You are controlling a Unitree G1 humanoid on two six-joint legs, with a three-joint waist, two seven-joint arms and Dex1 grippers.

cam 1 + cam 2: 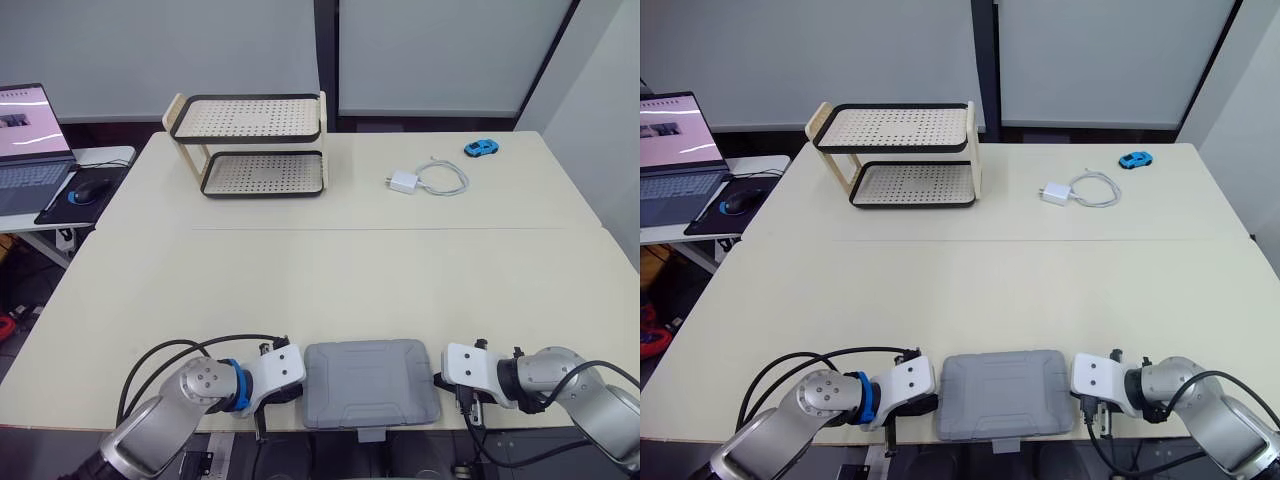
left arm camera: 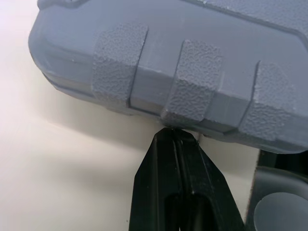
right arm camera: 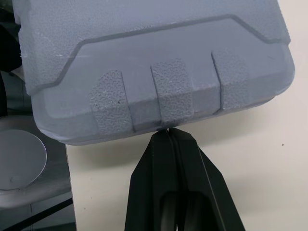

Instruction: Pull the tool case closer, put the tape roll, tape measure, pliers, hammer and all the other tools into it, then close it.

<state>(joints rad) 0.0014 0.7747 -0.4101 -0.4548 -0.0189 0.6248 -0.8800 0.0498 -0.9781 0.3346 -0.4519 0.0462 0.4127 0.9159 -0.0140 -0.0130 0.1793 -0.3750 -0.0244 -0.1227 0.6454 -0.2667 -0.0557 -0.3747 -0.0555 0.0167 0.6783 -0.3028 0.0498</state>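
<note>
The grey tool case (image 1: 370, 382) lies with its lid down at the table's front edge, its latch hanging just over the edge. My left gripper (image 1: 297, 392) is at the case's left side and my right gripper (image 1: 438, 381) at its right side. In the left wrist view the left gripper (image 2: 175, 134) is shut, its tips touching the ribbed side of the case (image 2: 192, 57) near the bottom seam. In the right wrist view the right gripper (image 3: 167, 132) is also shut, its tips against the case (image 3: 154, 62) in the same way.
A two-tier perforated shelf (image 1: 255, 145) stands at the back left. A white charger with a coiled cable (image 1: 405, 181) and a blue toy car (image 1: 481, 148) lie at the back right. A laptop (image 1: 25, 130) and mouse (image 1: 90, 190) sit on a side desk to the left.
</note>
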